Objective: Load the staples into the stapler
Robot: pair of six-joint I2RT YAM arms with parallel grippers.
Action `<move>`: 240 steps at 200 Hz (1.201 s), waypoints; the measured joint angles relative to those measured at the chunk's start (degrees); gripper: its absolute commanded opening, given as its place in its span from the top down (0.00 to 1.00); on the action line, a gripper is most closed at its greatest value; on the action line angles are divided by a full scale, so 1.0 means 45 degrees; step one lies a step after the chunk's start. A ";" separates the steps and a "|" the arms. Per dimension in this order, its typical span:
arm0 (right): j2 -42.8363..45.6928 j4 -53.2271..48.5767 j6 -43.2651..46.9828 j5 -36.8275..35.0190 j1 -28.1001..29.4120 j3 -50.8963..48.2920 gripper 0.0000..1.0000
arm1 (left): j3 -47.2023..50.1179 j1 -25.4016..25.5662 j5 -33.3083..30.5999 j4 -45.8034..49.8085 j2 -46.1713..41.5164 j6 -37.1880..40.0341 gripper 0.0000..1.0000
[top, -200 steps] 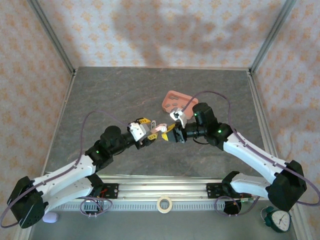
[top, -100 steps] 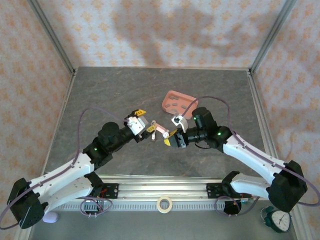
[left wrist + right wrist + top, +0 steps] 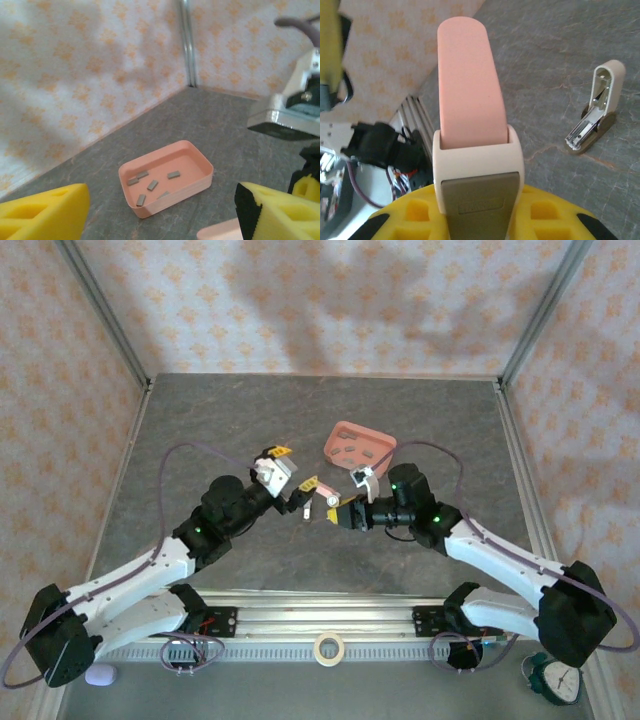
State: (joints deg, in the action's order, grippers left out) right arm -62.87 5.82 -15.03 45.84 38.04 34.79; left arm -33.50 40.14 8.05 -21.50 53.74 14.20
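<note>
**A:** Where is the stapler (image 3: pixel 470 85)?

**B:** In the right tool (image 3: pixel 344 512). Its two yellow fingers are closed on the stapler's grey and cream end. The pink rounded end sticks out past the fingertips. It is held over the middle of the counter (image 3: pixel 200 430), a little toward the near edge.

**A:** And the left tool (image 3: pixel 297 468)?

**B:** Its fingers stand wide apart with nothing between them. It faces the right tool from the left. In the left wrist view, a bit of the stapler's pink end shows low between the two yellow fingers, just beside the right-hand one. I cannot tell whether it touches that finger.

**A:** Where are the staples (image 3: pixel 152 185)?

**B:** They lie loose in the tray (image 3: pixel 172 199), a few dark grey strips scattered flat on its floor. The pink tray sits just right of the counter's middle, on the far side of both tools and apart from them.

**A:** Is anything else on the counter?

**B:** Yes, a cream piece (image 3: pixel 598 107) with a rounded end. It has bright metal showing inside, and it rests on the grey surface near the held stapler without touching it. I cannot tell whether that metal part has any staples in it.
</note>
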 measured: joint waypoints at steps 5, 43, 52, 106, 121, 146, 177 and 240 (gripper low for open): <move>-0.0068 0.0325 -0.0364 -0.0146 0.0000 -0.0083 0.95 | -0.0039 0.0000 -0.0165 0.0160 -0.0141 -0.0238 0.17; -0.0544 0.2317 -0.2074 -0.0729 -0.0053 -0.0301 0.95 | -0.0359 0.0000 -0.0913 0.1229 -0.0801 -0.2429 0.12; -0.0636 0.2628 -0.2327 -0.0777 -0.0068 -0.0301 0.95 | -0.0359 -0.0015 -0.0952 0.1418 -0.0865 -0.2997 0.11; -0.1069 0.4197 -0.2958 -0.0379 -0.0087 -0.0296 0.95 | 0.0486 -0.0559 0.0146 0.0049 -0.0685 -0.6577 0.12; -0.1253 0.4653 -0.2992 -0.0141 -0.0087 -0.0282 0.95 | 0.0986 -0.0772 0.0874 -0.1297 -0.0257 -0.7631 0.12; -0.1341 0.5105 -0.2982 0.0243 -0.0087 -0.0282 0.95 | 0.1452 -0.0962 0.1957 -0.3512 0.0729 -0.9199 0.15; -0.1331 0.5406 -0.2939 0.0568 -0.0087 -0.0277 0.94 | 0.1506 -0.1015 0.3026 -0.6105 0.1841 -1.0457 0.16; -0.0884 0.5848 -0.2652 0.0787 -0.0087 -0.0272 0.94 | 0.1506 -0.1039 0.3978 -0.8364 0.2642 -1.1516 0.23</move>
State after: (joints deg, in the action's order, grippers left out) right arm -66.85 32.14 -26.96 49.39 37.65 33.56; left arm -26.72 35.46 25.96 -59.13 65.63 -37.63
